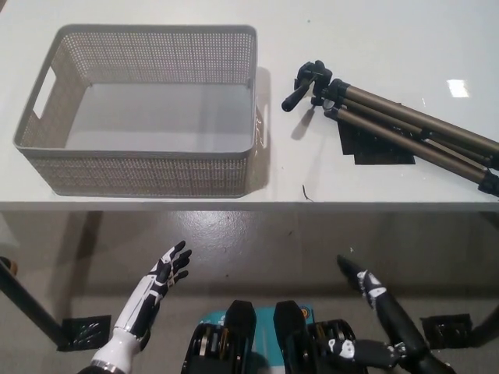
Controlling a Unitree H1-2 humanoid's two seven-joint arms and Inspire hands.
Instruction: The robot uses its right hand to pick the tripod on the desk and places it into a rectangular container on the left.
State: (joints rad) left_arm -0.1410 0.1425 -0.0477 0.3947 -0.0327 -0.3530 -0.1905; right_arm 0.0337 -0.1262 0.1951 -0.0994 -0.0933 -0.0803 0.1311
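Note:
A folded tripod (405, 125) with bronze legs and a black head lies on the white desk (374, 39) at the right, its head pointing left toward the container. The rectangular grey woven container (148, 175) stands on the desk at the left and holds nothing. My black right hand (366, 284) hovers below the desk's front edge at the lower right, open, well short of the tripod. At the lower left my white left hand (164, 276) rests in front of the desk, fingers spread and open.
A black flat patch (382, 148) lies on the desk under the tripod's legs. The desk's front edge runs across the picture's middle. Grey floor with black desk feet (82, 331) shows below.

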